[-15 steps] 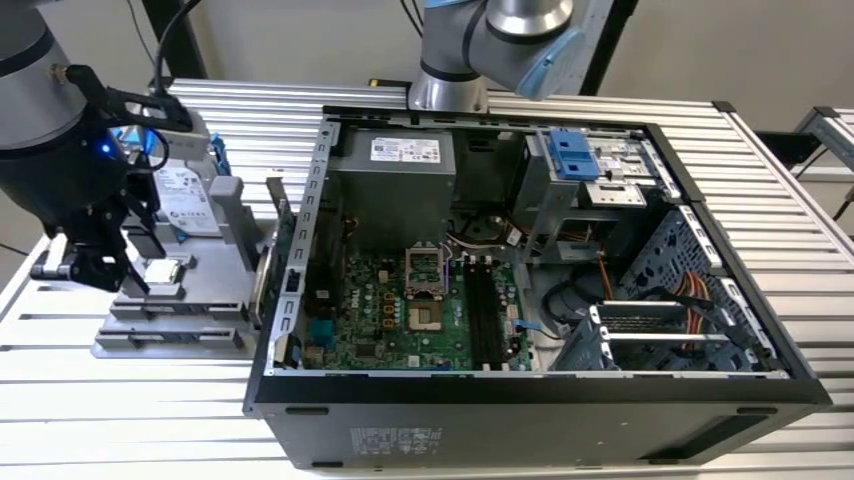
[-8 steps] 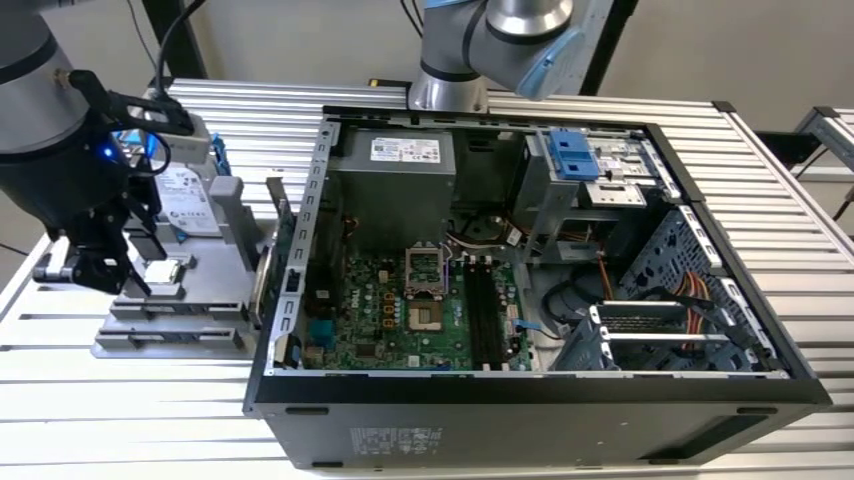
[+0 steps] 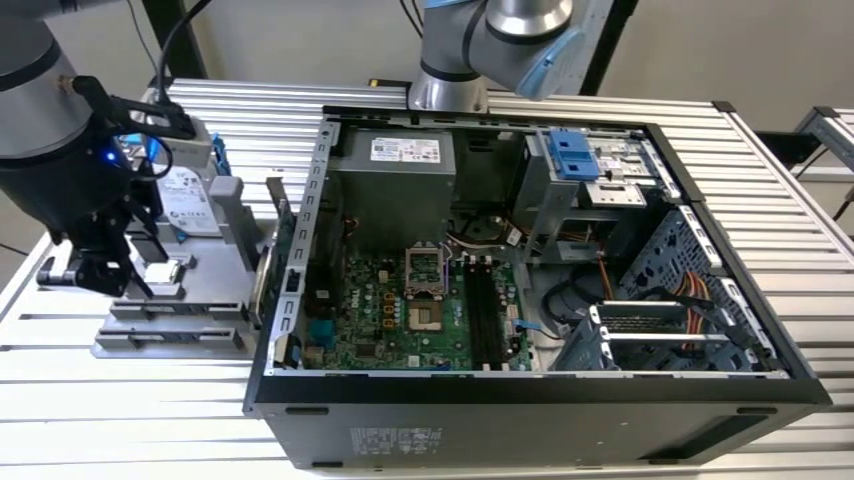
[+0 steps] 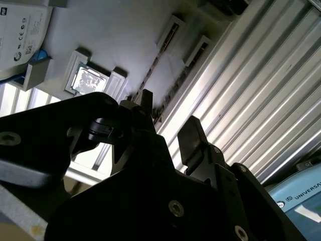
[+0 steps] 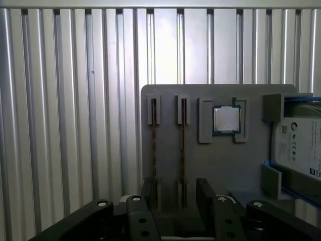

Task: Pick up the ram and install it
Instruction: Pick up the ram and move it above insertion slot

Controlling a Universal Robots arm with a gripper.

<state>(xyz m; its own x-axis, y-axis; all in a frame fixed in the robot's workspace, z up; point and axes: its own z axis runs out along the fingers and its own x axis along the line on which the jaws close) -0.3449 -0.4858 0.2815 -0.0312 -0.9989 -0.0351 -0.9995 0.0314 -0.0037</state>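
Two slim ram sticks stand on edge in slots of a grey holder plate [image 5: 220, 165]: one ram stick [image 5: 182, 150] lies in line with the gap between my fingers, the other ram stick [image 5: 154, 150] runs beside one finger. In the second wrist view they show as thin lines [image 4: 159, 57]. My gripper [image 5: 178, 187] [image 4: 168, 110] is open just above one end of the sticks, holding nothing. In the exterior view the gripper [image 3: 114, 275] hangs over the plate [image 3: 174, 325] at the exterior view's left, beside the open computer case [image 3: 534, 395].
A small square silver chip [image 5: 226, 119] and a silver hard drive [image 5: 298, 145] with a blue frame sit on the same plate. Inside the case, the black motherboard slots [image 3: 481, 310] lie near the middle. A second arm's base [image 3: 454, 85] stands behind the case. Ribbed metal table all around.
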